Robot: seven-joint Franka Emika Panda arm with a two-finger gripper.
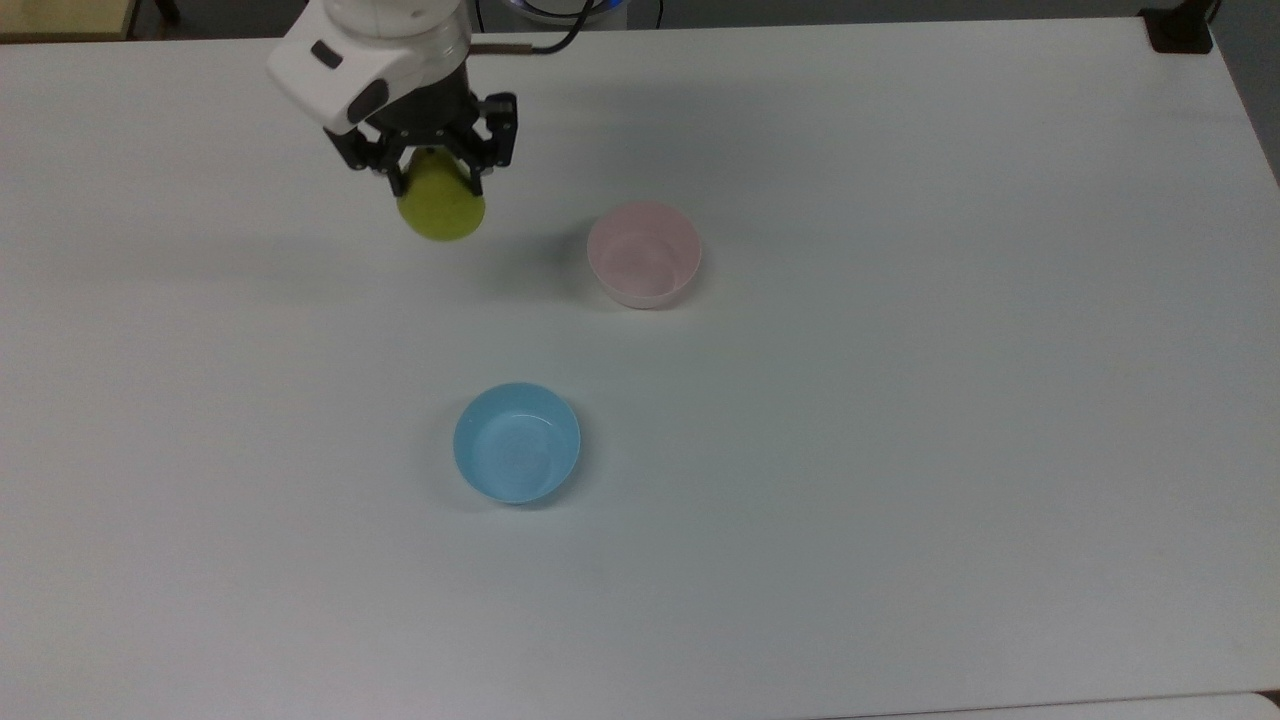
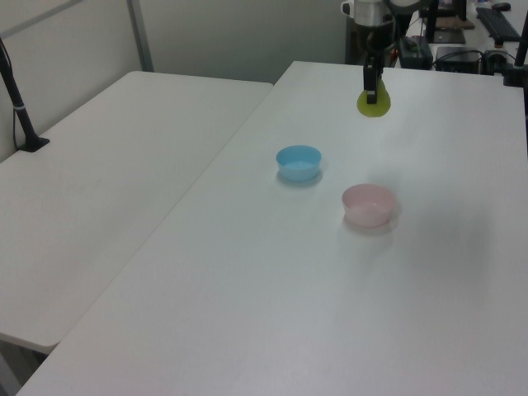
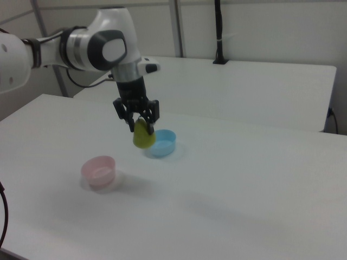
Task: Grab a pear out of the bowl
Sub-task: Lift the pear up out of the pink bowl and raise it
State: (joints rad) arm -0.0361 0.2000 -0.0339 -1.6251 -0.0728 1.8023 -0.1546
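Note:
My gripper [image 1: 434,186] [image 2: 372,92] [image 3: 141,127] is shut on the yellow-green pear [image 1: 441,210] [image 2: 373,106] [image 3: 143,137], which hangs in the air well above the table. The pale pink bowl [image 1: 644,254] [image 2: 368,205] [image 3: 99,171] stands empty on the white table, to the right of the pear in the top view and to its lower left in the right view. The pear's narrow upper part sits between the black fingers [image 1: 395,180], and its round bottom hangs below them.
A light blue bowl [image 1: 517,442] [image 2: 298,162] [image 3: 161,143] sits empty on the table [image 1: 900,400], nearer the top view's bottom. A second white table [image 2: 107,165] adjoins on the left view's left. A black clamp [image 1: 1180,30] sits at the top view's upper right corner.

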